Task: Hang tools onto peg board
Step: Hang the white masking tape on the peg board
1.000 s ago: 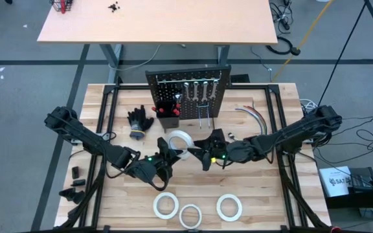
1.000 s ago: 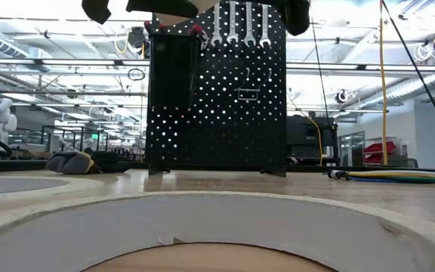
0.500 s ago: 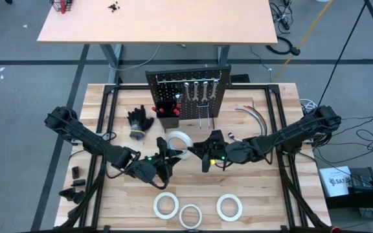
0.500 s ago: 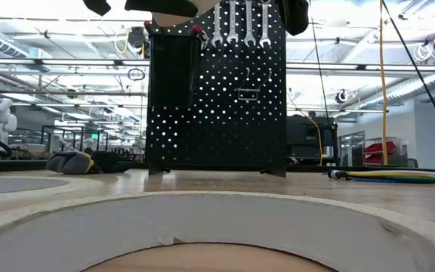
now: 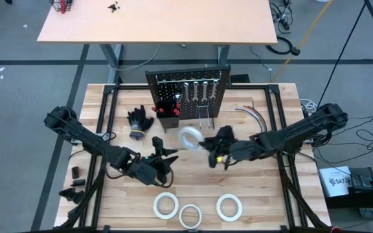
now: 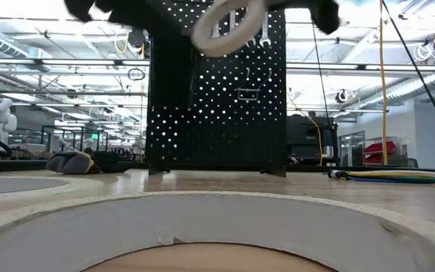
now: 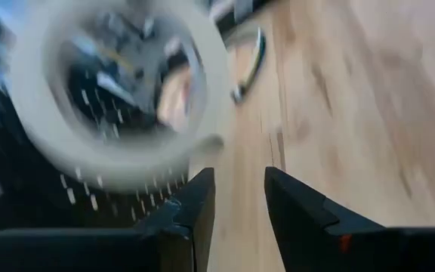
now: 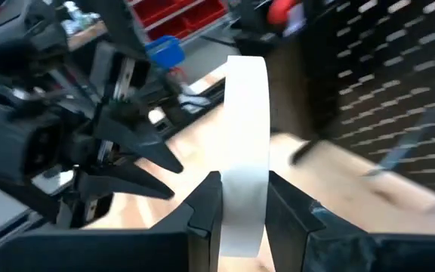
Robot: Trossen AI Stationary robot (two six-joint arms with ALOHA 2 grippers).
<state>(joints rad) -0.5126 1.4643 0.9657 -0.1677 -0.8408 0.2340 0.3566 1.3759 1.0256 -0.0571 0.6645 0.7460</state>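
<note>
A white tape roll [image 5: 190,137] hangs in the air in front of the upright black peg board [image 5: 190,94], with my right gripper [image 5: 206,144] shut on it from the right. In the low view the roll [image 6: 229,26] shows tilted before the peg board [image 6: 217,98]. My left gripper [image 5: 165,154] stands open just near-left of the roll, and in its wrist view the blurred roll [image 7: 119,98] lies beyond its fingers [image 7: 238,177]. Silver wrenches [image 5: 196,90] hang on the board's hooks. My right gripper [image 8: 242,185] pinches the tape roll between its two fingers, one on each flat side, at the rim nearest the wrist [image 8: 244,162]. The fingers come nearly level from the table's right. The roll stands on edge, lifted clear of the table.
Three more tape rolls [image 5: 166,204], [image 5: 190,215], [image 5: 229,207] lie near the table's front edge; one fills the low view's foreground [image 6: 217,227]. Black gloves [image 5: 139,122] lie left of the board and curved hoses [image 5: 251,115] to its right.
My left gripper has let go of the tape roll and drawn back a little toward the near edge, fingers spread. My right gripper has taken hold of the roll and carried it slightly right and toward the peg board; the roll has turned and now shows in the low view.
</note>
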